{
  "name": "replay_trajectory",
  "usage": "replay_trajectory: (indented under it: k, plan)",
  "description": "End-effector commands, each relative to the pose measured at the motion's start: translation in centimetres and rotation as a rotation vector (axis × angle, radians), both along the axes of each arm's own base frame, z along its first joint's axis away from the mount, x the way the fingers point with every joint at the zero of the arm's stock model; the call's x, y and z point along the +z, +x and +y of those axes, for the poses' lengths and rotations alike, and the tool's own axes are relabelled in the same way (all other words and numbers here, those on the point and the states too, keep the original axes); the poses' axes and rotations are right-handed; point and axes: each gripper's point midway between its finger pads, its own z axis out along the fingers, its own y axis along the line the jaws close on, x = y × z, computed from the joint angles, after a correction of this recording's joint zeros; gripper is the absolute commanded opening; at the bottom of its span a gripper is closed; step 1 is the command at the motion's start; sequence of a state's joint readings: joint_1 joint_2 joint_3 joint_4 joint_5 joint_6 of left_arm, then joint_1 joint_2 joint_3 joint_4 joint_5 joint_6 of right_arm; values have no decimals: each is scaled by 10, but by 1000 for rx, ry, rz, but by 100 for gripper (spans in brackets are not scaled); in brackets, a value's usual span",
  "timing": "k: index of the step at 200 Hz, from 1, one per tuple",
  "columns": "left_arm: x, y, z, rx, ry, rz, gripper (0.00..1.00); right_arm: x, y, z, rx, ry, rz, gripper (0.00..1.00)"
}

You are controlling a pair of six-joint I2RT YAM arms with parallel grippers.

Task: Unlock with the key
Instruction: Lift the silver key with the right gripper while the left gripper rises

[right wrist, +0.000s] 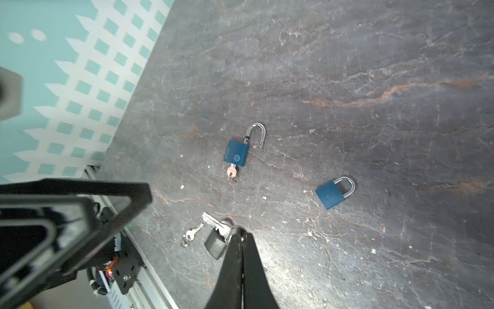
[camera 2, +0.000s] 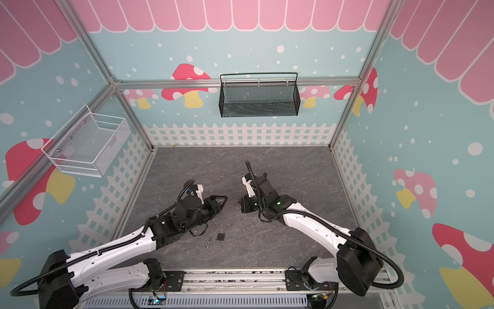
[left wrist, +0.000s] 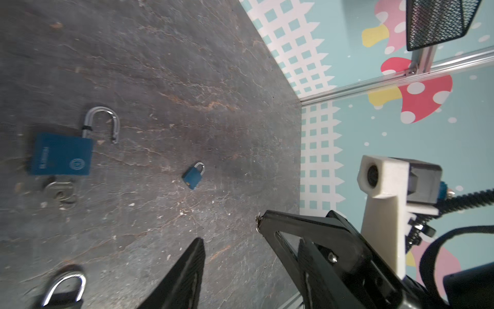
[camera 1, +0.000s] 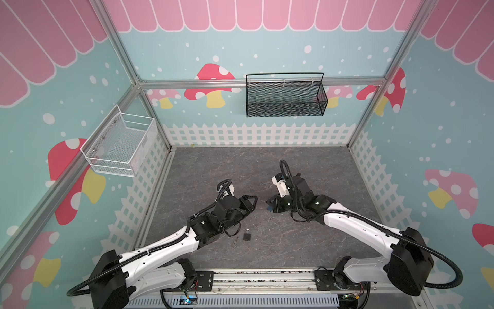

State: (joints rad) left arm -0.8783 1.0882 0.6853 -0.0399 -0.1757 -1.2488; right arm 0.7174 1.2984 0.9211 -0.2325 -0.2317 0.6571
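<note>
In the right wrist view my right gripper (right wrist: 240, 232) is shut on a silver key (right wrist: 212, 220), whose blade sticks out of the fingertips. Below it on the grey floor lie a black padlock (right wrist: 213, 244) and a small loose key (right wrist: 191, 235). Further off lie a blue padlock (right wrist: 236, 153) with its shackle swung open and a key in its base, and a closed blue padlock (right wrist: 331, 193). My left gripper (left wrist: 230, 228) hangs open and empty. In both top views the grippers (camera 1: 254, 199) (camera 1: 268, 204) face each other mid-floor.
The black padlock (camera 1: 247, 236) and the loose key (camera 1: 235, 242) lie near the left forearm. A white wire basket (camera 1: 120, 144) hangs on the left wall and a black mesh basket (camera 1: 284, 97) on the back wall. An aluminium rail (camera 1: 262, 278) runs along the front edge.
</note>
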Motion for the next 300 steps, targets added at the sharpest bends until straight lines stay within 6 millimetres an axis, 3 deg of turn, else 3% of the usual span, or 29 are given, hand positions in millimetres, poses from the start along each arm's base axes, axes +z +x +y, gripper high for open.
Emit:
replay_trajectory:
  k: [1, 35, 59, 96, 169, 267, 300]
  plan:
    - [30, 7, -25, -31, -93, -80, 55, 19, -6, 1, 15, 83, 10, 0]
    - [42, 12, -50, -66, -137, -130, 54, 34, -6, -1, 14, 110, -18, 0]
    - [38, 16, -60, -72, -123, -114, 52, 36, -6, -2, 15, 113, -24, 0]
    - [33, 20, -58, -39, -109, -105, 45, 37, -6, -8, -1, 95, -38, 0]
    - [18, 21, -41, 27, -71, -72, 20, 42, -3, -8, -7, 98, -53, 0]
    - [16, 22, -43, 25, -62, -74, 0, 48, -2, -5, -1, 107, -59, 0]
    - [21, 22, -42, 21, -60, -92, 0, 54, -4, -4, 12, 118, -71, 1]
